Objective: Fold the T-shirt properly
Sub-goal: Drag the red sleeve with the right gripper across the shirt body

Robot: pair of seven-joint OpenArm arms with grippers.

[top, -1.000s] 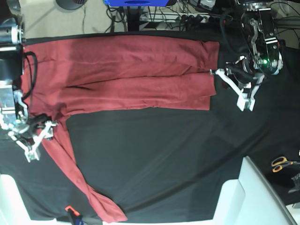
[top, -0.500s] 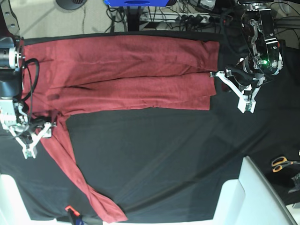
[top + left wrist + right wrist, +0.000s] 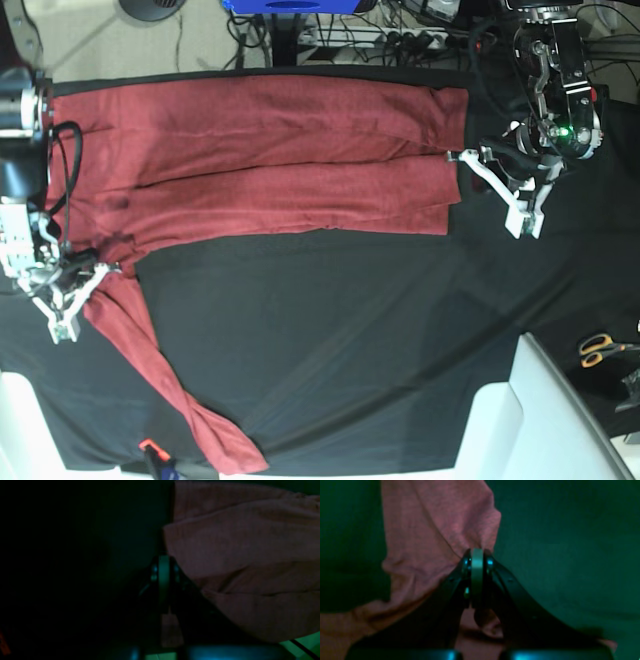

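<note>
One brick-red long-sleeved knit T-shirt (image 3: pixel 280 160) lies partly folded along the far side of the counter (image 3: pixel 350 340), draped in black cloth; one sleeve trails toward the near edge. Two arms. Right pincer (image 3: pixel 477 555) clenched on sleeve fabric near the shoulder. Left pincer (image 3: pixel 462 156) clenched at the hem edge; the dim wrist view hides any grip. Yellow-handled scissors (image 3: pixel 600 349) sit on the counter. Cables lie on the floor behind.
</note>
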